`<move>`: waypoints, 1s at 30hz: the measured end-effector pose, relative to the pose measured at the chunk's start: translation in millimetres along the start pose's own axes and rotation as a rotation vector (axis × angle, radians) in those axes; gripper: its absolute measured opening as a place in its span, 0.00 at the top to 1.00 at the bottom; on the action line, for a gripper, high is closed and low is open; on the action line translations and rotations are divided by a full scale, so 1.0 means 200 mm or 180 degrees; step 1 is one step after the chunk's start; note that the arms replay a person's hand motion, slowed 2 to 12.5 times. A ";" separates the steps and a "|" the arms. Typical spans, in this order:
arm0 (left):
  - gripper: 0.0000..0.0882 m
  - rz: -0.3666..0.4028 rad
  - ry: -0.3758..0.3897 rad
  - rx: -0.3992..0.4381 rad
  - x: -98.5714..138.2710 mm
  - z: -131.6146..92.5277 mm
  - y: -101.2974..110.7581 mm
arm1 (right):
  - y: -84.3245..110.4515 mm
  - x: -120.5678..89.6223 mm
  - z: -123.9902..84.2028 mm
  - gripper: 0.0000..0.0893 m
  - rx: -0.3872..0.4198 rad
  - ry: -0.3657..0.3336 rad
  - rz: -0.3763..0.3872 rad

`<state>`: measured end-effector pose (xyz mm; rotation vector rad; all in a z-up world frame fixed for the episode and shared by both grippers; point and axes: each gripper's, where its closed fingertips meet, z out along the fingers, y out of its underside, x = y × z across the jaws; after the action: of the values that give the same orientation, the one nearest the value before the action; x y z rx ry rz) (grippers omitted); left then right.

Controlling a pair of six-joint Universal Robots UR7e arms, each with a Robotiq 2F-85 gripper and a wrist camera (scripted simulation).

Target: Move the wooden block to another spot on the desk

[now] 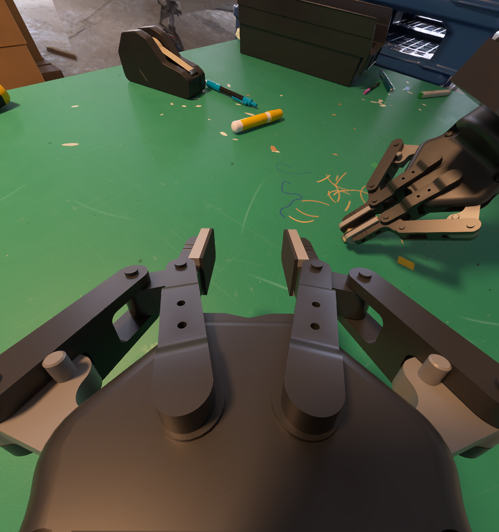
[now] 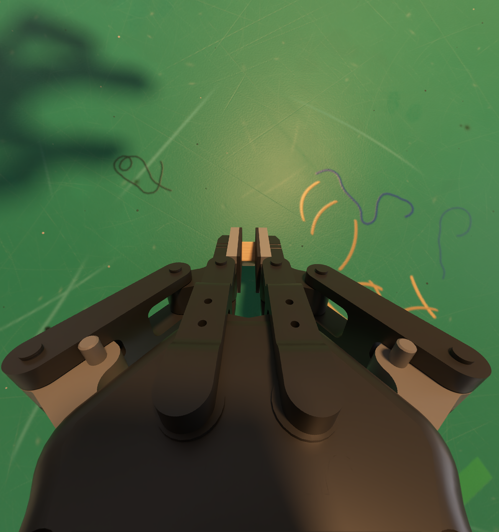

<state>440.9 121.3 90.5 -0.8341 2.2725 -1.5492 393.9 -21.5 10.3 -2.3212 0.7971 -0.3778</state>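
In the right wrist view my right gripper (image 2: 248, 241) is shut on a small light wooden block (image 2: 248, 251), pinched between the two pads over the green desk (image 2: 242, 115). Only a narrow strip of the block shows between the pads. In the left wrist view the same right gripper (image 1: 346, 234) sits at the right, its tips low at the desk (image 1: 98, 187), with a sliver of the block (image 1: 344, 238) at the tips. My left gripper (image 1: 248, 250) is open and empty above the desk, left of the right gripper.
A black tape dispenser (image 1: 159, 63), a teal pen (image 1: 231, 93) and a yellow marker (image 1: 256, 121) lie at the back. A dark box (image 1: 305, 40) and a blue crate (image 1: 432, 40) stand at the back right. Orange and blue scribbles (image 2: 354, 218) mark the desk.
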 end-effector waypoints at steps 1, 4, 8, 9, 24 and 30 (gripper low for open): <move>0.52 -0.0007 0.0004 0.0002 0.00 0.00 0.00 | 0.00 0.00 0.00 0.91 -0.0009 0.0015 -0.0013; 0.52 -0.0029 0.0016 0.0003 0.00 0.00 0.00 | 0.00 0.00 0.01 0.91 -0.0029 0.0061 -0.0056; 0.52 -0.0049 0.0028 -0.0001 0.00 0.00 0.00 | 0.00 0.00 0.01 0.91 -0.0029 0.0095 -0.0096; 0.52 -0.0052 0.0032 -0.0005 0.00 0.00 0.00 | 0.00 0.00 0.01 0.91 -0.0028 0.0096 -0.0102; 0.52 0.0002 0.0191 -0.0184 0.03 0.00 0.06 | 0.00 0.00 0.02 0.91 -0.0020 0.0055 -0.0043; 0.52 0.0088 0.0294 -0.0296 0.06 0.01 0.09 | 0.00 0.00 0.02 0.91 -0.0016 0.0001 0.0024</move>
<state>427.2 117.6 74.4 -0.7658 2.4275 -1.5097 396.8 -19.7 7.7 -2.3222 0.8074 -0.3733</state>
